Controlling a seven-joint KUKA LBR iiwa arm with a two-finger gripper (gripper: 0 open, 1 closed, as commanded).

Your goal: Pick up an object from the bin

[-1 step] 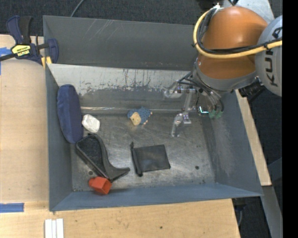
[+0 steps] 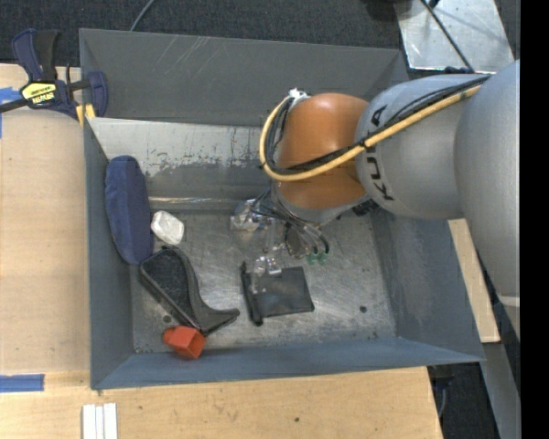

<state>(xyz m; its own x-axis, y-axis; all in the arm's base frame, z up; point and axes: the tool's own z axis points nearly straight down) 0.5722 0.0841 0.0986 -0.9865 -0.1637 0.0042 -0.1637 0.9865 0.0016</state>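
Black flat square pouch (image 2: 284,295), mid bin (image 2: 256,362) | claw (image 2: 269,265) at its upper edge | open or closed: cannot tell

One each: blue roll (image 2: 128,208), white lump (image 2: 167,228), red block (image 2: 184,340), black handle (image 2: 176,286), black pad (image 2: 279,293).

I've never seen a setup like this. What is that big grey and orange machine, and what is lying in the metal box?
The big grey shape is a robot arm reaching in from the right; the orange dome is a cover on its wrist. One camera looks down from above, slightly to one side. At the arm's tip is its gripper, low inside the grey metal bin, right over a flat black square thing. By the left wall lies a blue padded roll, beside it a small white lump, below those a black curved piece and a small orange-red block. Nothing I can see is held.
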